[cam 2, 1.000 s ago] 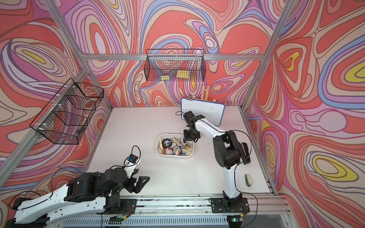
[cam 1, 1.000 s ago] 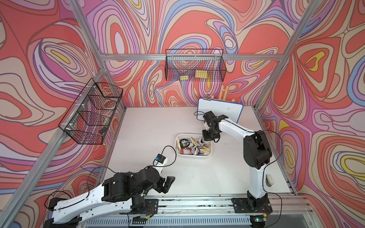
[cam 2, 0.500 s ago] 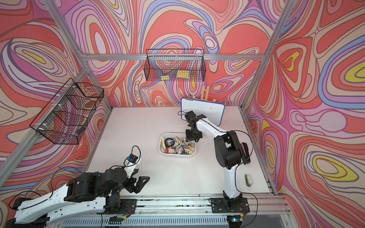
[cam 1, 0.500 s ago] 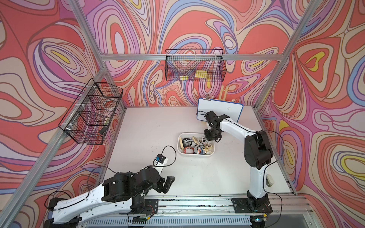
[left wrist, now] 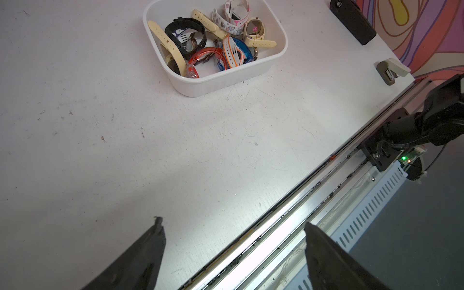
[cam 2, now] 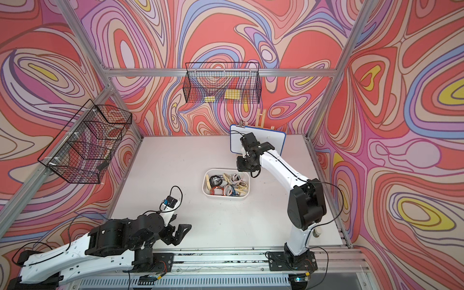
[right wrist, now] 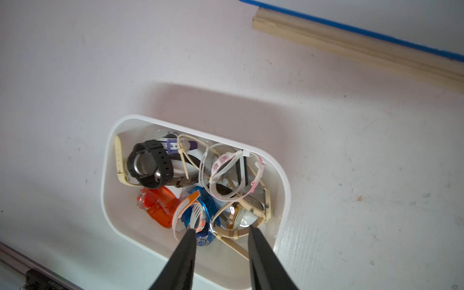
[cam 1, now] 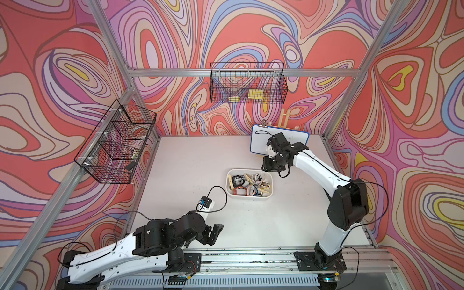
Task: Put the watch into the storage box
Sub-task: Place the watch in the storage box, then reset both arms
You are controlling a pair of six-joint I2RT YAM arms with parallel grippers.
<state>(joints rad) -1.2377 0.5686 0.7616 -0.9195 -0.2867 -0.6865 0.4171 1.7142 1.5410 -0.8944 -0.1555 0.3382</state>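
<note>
In both top views the storage box sits near the middle of the table, a little toward 3 o'clock, with a pile of watches inside. The right end effector hangs over the box's 1 o'clock corner, between the box and the blue-edged whiteboard at 12 o'clock. The left end effector waits raised at the box's 7 o'clock, near the table's front edge and well apart from it. I see no loose watch on the bare table

The left wrist view shows the left end effector with its jaws spread wide and nothing between them. The storage box lies well ahead of it

In the right wrist view the right end effector points down into the storage box, jaws parted and gripping nothing. Just beneath the gap lie a cream-strapped watch and a blue watch; which of the pile is the task's own I cannot tell, but every watch in sight is inside the box

My judgement: this is the release step, with the placing as good as done. The next move calls for moving the already raised right end effector away from the box with the jaws apart, so that no fingertip hooks a looped strap and drags a watch back over the rim
</note>
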